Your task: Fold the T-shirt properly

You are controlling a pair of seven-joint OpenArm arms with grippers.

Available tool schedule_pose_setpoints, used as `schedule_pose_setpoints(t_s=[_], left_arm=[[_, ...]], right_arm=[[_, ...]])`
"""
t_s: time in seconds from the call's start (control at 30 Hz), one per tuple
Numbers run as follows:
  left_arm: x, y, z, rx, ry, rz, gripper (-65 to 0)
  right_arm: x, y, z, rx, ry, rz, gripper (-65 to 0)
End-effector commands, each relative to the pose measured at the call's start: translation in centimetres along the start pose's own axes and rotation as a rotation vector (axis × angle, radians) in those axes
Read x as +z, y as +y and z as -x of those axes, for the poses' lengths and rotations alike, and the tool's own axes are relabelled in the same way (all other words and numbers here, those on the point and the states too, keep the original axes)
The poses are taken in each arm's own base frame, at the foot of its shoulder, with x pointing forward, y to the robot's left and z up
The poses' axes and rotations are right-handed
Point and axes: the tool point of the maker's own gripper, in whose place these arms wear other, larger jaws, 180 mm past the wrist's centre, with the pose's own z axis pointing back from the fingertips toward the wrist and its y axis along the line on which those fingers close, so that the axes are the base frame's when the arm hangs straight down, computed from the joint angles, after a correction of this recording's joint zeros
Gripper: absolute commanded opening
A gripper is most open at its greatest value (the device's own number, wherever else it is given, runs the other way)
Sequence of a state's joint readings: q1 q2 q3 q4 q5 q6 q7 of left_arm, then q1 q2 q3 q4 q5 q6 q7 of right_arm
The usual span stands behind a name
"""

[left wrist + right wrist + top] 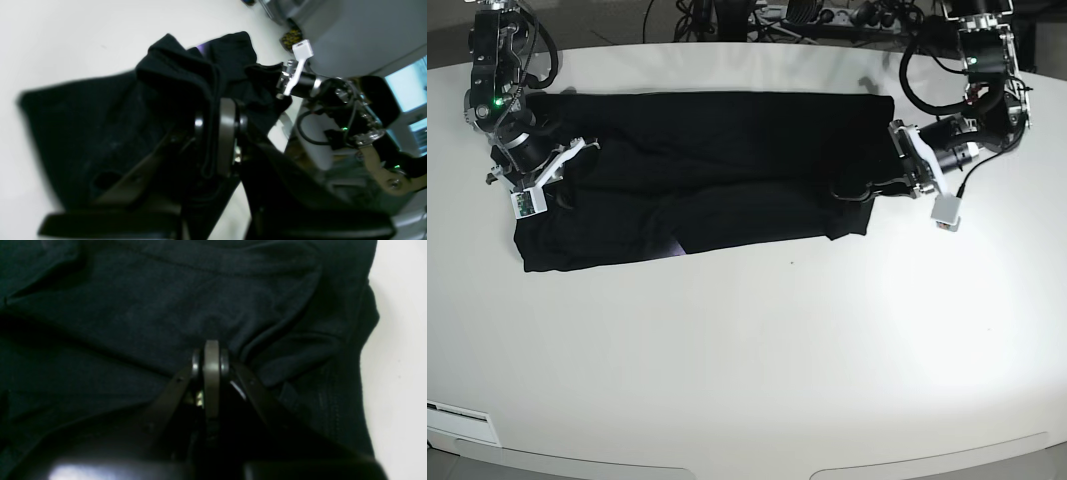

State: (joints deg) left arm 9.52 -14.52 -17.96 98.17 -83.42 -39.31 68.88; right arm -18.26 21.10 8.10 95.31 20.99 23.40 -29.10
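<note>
Lying long from side to side on the counter [757,340], the T-shirt [717,170] is clamped at both ends: left claw [882,187] on one end, right claw [562,180] on the other.

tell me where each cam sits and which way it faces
left wrist: on the left arm, looking along the left gripper, shut on the shirt; the right arm shows beyond.
right wrist: on the right arm, looking down the right gripper, shut, at the shirt.
base: high in front, looking down on the table, the shirt and both arms.
shared: all show the shirt and table.
</note>
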Motion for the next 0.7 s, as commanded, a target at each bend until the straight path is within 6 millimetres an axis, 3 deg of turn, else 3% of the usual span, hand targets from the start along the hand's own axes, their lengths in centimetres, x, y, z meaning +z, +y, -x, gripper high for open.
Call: schedule_pose_setpoints(t_s=[0.0, 0.3, 0.67], left_arm=[[-0.5, -0.9, -1.1, -0.015, -0.046, 0.044, -65.0], [-4.9, -1.1, 1.1, 0.015, -0.048, 0.045, -65.0], [-6.7, -1.8, 0.0, 0.0, -0.099, 0.058, -65.0]], right_arm=[[0.4, -1.1, 3.1, 0.031, 0.148, 0.044, -65.0], [0.5, -1.1, 3.3, 0.031, 0.159, 0.043, -65.0], [0.5, -0.8, 3.3, 0.041, 0.16, 0.029, -65.0]])
